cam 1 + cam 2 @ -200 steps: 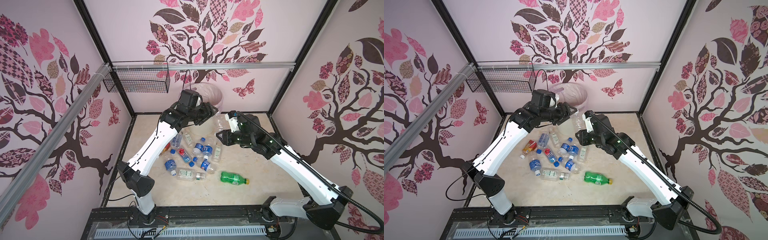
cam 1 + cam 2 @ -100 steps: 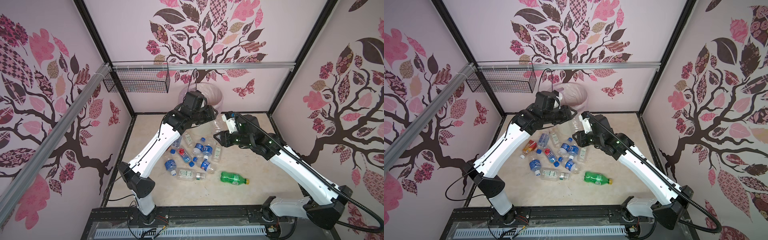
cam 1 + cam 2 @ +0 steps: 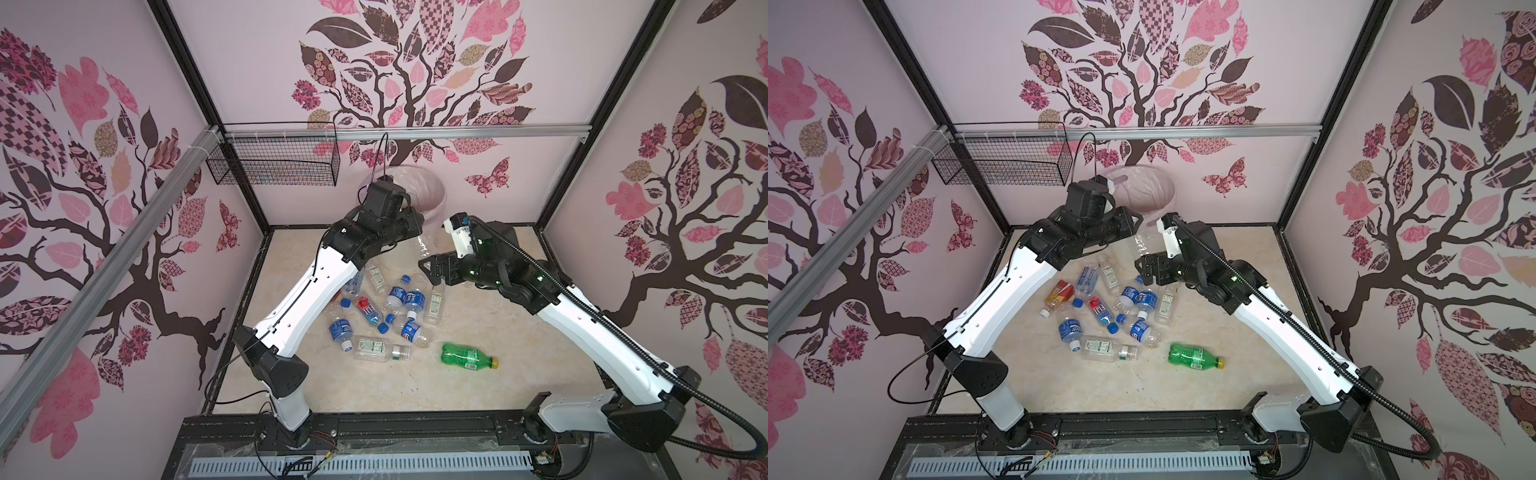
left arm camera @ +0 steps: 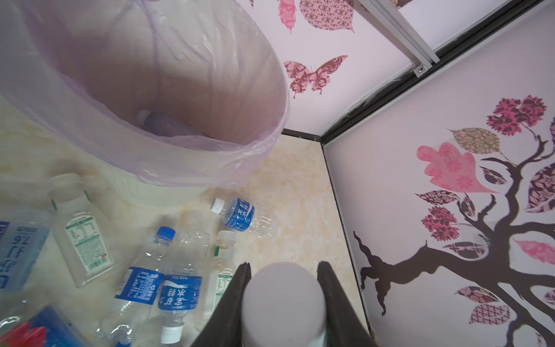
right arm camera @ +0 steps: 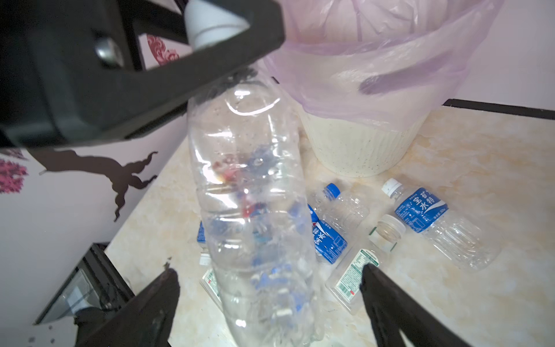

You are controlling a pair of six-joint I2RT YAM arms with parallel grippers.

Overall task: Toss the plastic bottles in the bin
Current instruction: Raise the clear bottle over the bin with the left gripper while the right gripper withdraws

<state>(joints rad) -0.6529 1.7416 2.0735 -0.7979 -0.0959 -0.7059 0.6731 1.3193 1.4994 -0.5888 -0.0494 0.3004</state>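
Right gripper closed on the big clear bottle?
No, the right gripper is open, jaws wide apart either side of the clear bottle, which the left gripper grips by its white cap.

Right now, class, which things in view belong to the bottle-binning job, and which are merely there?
Job: clear bottle held by its cap in the left gripper; open right gripper around it; loose bottles on the table; green bottle; lined bin.
Merely there: black wire basket; aluminium rail; tree-patterned walls.
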